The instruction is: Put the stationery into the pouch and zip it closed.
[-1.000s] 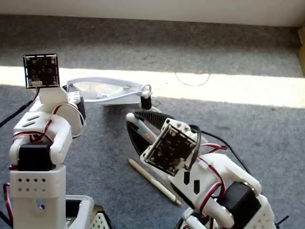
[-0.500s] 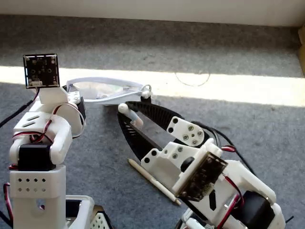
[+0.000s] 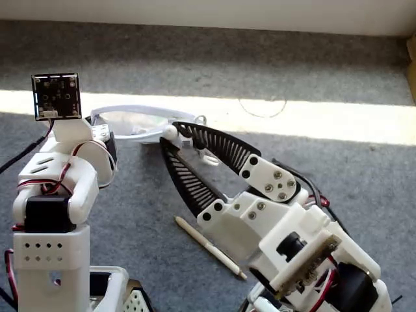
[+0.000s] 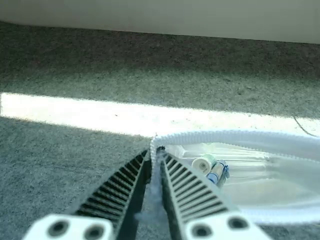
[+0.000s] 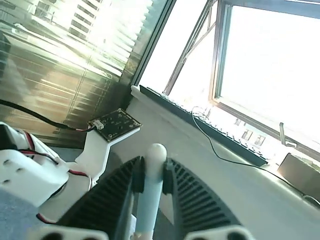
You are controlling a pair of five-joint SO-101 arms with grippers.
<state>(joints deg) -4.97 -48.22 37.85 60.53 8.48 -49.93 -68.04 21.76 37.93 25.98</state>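
Note:
A clear pouch (image 3: 140, 121) with a white zipper lies on the grey carpet, its mouth open toward the right arm. My left gripper (image 4: 155, 156) is shut on the pouch's (image 4: 260, 180) end by the zipper. Inside the pouch lie a white-capped item and a blue one (image 4: 212, 168). My right gripper (image 3: 171, 134) is shut on a pen whose white cap (image 5: 156, 154) sticks out past the fingertips. In the high view that cap (image 3: 170, 132) sits at the pouch's front edge, right of its middle. A beige pen (image 3: 209, 247) lies loose on the carpet next to the right arm's base.
The left arm's camera board (image 3: 57, 95) stands over the pouch's left end. A thin wire (image 3: 260, 107) lies on the sunlit strip of carpet behind. A wall (image 3: 208, 13) runs along the back.
The right arm has swung its wrist over and carried the pen a little up and left, its cap now at the pouch's front edge. The left arm and the pouch have stayed still.

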